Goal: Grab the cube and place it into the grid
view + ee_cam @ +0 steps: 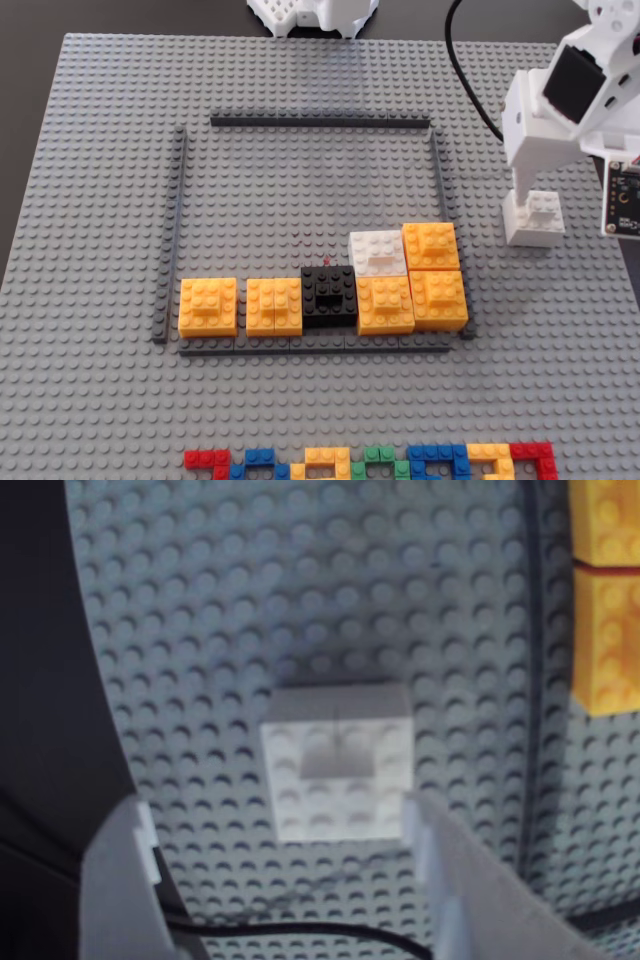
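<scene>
The cube (pixel 538 215), a small white block with a raised brick on top, sits on the grey baseplate just right of the grid (pixel 300 200), outside its right dark strip (pixel 440 180). In the wrist view the cube (pixel 338 760) lies just ahead of my gripper (pixel 275 805), which is open, its two white fingers (pixel 125 880) spread wider than the block. In the fixed view my gripper (pixel 528 198) hangs right over the cube, one finger reaching down to its left side. A second white block (pixel 378 250) stands inside the grid.
Inside the grid's lower part stand several orange blocks (pixel 208 305) and a black block (pixel 330 295). A row of multicoloured bricks (pixel 370 465) lines the front edge. A black cable (pixel 330 932) crosses below the jaws. Orange blocks (pixel 605 630) show at the wrist view's right edge.
</scene>
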You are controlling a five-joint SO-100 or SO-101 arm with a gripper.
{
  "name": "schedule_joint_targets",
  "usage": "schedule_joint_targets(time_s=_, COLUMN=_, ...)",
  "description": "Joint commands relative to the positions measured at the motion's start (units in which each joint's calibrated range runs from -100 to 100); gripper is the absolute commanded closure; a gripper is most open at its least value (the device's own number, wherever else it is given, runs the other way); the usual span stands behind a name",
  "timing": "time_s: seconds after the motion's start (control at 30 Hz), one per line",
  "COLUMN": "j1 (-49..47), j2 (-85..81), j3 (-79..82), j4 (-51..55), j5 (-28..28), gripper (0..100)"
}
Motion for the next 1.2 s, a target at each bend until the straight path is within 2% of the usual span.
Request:
schedule_joint_targets(time_s=0.0, j1=-0.35, j2=-1.24, j3=-0.49, j4=-0.32, j5=-0.24, gripper=70)
schedule_joint_targets(time_s=1.17, j1=-0.27, j2=-3.13, j3=-1.67, j4=0.32, j5=0.00, gripper=70)
